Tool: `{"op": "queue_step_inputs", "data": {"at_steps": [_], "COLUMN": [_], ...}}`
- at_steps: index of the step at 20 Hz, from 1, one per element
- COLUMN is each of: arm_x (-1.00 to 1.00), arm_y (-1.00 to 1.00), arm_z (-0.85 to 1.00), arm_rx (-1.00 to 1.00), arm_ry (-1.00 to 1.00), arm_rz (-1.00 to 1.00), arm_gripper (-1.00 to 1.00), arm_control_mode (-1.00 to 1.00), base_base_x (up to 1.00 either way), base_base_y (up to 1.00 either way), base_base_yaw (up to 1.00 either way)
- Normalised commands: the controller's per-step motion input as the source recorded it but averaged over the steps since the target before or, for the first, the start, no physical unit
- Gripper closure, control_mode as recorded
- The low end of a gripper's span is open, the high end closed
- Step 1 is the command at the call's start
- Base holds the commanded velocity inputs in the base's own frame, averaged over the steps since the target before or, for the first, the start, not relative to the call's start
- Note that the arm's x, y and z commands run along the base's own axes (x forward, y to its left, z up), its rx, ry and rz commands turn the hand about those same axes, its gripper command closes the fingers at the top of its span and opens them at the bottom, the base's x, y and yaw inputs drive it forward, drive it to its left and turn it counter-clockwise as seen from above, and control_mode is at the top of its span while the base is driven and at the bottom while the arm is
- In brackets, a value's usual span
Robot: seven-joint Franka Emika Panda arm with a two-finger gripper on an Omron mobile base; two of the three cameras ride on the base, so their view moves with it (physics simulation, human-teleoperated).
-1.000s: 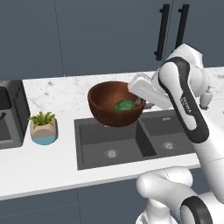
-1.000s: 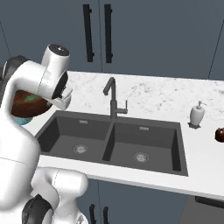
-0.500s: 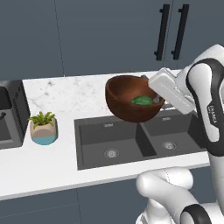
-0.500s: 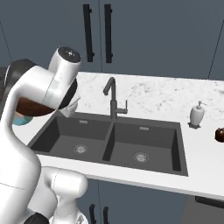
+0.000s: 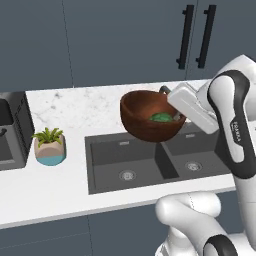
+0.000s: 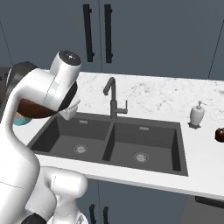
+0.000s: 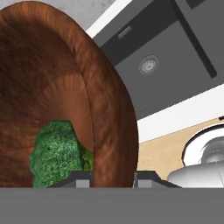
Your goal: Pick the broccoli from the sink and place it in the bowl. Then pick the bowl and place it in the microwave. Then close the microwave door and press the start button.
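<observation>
The bowl (image 5: 150,119) is held aloft above the sink (image 5: 155,160), over the left basin, and is tilted so that its opening faces partly toward the arm. The gripper (image 7: 113,177) is clamped on the bowl's rim, one finger inside the wall and one outside, as is seen in the hand view. The broccoli (image 5: 161,118) lies inside the bowl, low against the wall on the gripper's side. The first part of the task is judged complete, and the step in hand is judged to be the transfer of the bowl to the microwave (image 5: 11,131), whose dark body is seen at the counter's far end from the sink, beyond the potted plant (image 5: 49,145). During the transfer, the tilt should be reduced or at least not increased, so that the broccoli is not spilled. A path above the potted plant should be kept, and the rim grip should be maintained without slackening.
</observation>
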Motion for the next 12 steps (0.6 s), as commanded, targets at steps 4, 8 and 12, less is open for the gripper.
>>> {"op": "queue_step_inputs", "data": {"at_steps": [4,8,12], "arm_x": [0.0,0.0,0.0], "arm_y": [0.0,0.0,0.0], "arm_z": [0.0,0.0,0.0], "arm_rx": [0.0,0.0,0.0], "arm_ry": [0.0,0.0,0.0], "arm_rz": [0.0,0.0,0.0], "arm_gripper": [1.0,1.0,1.0], "arm_control_mode": [1.0,1.0,1.0], "base_base_x": [-0.11,-0.51,-0.74], "base_base_y": [0.0,-0.01,0.0], "base_base_yaw": [0.0,0.29,0.84]}}
